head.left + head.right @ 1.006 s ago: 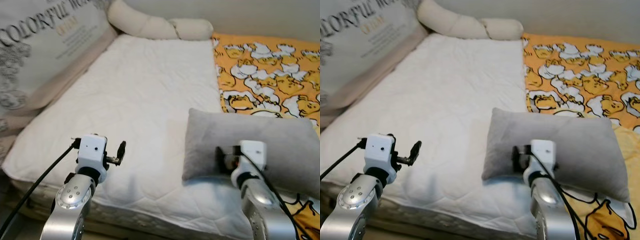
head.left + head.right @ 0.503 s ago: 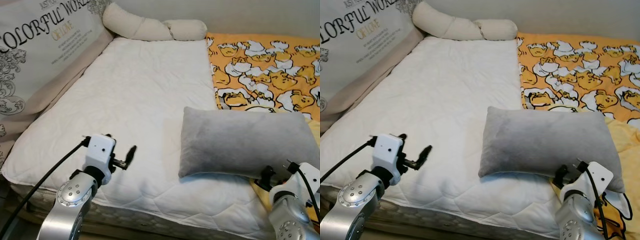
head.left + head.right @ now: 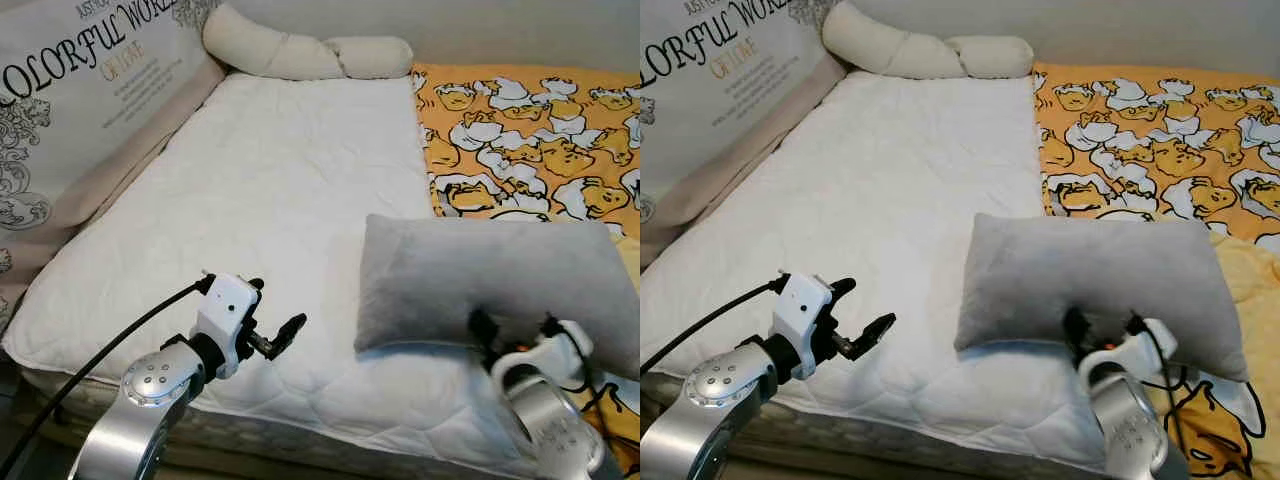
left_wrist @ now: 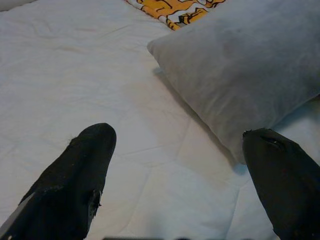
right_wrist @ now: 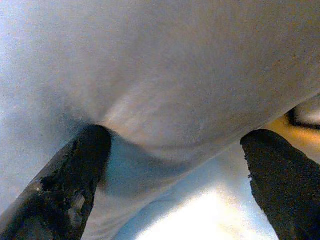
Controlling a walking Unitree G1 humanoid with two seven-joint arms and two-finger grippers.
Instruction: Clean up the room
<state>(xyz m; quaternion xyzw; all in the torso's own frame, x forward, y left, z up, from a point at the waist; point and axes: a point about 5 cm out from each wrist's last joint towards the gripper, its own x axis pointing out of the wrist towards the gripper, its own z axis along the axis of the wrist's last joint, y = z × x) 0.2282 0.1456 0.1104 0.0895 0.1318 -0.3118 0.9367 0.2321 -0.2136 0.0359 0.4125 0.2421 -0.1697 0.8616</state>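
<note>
grey pillow (image 3: 500, 283) lying flat near the front edge of the bed, partly on the white quilt (image 3: 270, 200) and partly on the orange duck blanket (image 3: 530, 130), long side running across. right gripper (image 3: 512, 333) pressed up against the pillow's near edge, about the middle of that edge, white wrist housing and silver arm rising from the lower right. in the right wrist view, two black fingers (image 5: 75, 185) spread wide with grey pillow fabric bulging between them and touching one fingertip; not closed on it. strip of orange visible beyond the pillow's underside there.

left gripper (image 3: 285, 334) held above the quilt near the front edge, well to the left of the pillow, pointing toward it. in the left wrist view, fingers (image 4: 75, 175) wide apart, nothing between them but white quilt; pillow corner (image 4: 240, 70) ahead, close by one fingertip, touching or not hard to tell. black cable trailing from the left wrist down off the lower left.

cream bolster (image 3: 300, 52) lying across the head of the bed against the wall. printed cushion (image 3: 70, 100) with black lettering and scrollwork standing along the bed's left side. duck blanket covering the right part of the bed, its edge meeting the quilt in a straight line up to the bolster.
</note>
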